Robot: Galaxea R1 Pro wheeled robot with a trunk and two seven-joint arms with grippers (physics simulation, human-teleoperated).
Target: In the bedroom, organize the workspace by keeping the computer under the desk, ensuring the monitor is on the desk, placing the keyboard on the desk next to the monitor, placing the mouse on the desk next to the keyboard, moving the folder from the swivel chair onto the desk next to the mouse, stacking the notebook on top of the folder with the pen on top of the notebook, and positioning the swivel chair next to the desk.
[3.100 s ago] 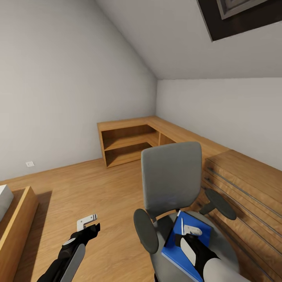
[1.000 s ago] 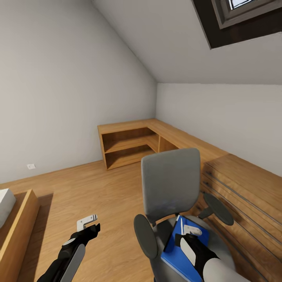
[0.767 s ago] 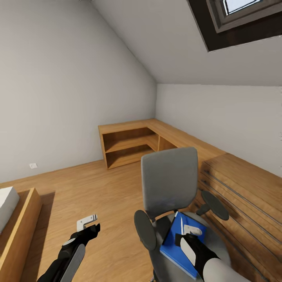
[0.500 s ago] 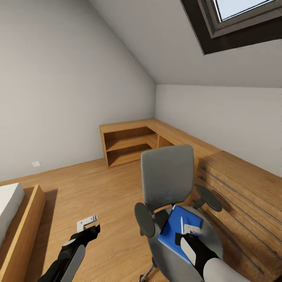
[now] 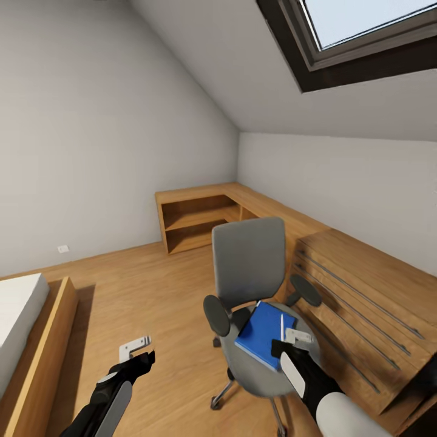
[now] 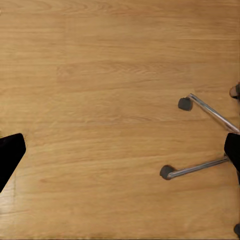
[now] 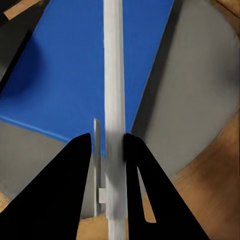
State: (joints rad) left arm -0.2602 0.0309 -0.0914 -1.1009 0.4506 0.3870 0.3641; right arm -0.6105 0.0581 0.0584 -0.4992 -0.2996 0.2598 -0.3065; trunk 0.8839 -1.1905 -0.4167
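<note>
The thin white stick pen (image 7: 114, 100) is pinched between the fingers of your right claw (image 5: 290, 341), held just above the bright blue flat folder (image 5: 262, 326) that lies on the seat of the grey upholstered swivel chair (image 5: 252, 285). In the head view the pen sits at about 5 o'clock, with the folder just beyond it toward 12. Over the last three seconds the whole picture has slid: chair and folder now look smaller and farther off, the chrome star base (image 6: 200, 142) has come into sight, and the skylight (image 5: 364, 24) shows more. That is your camera rising or backing away, not the chair rolling. I'd judge the pen is lifted clear and ready to carry to the counter. Your left claw (image 5: 138, 347) hangs spread over the bare wooden floor (image 6: 100, 100) at 7 o'clock, holding nothing.
</note>
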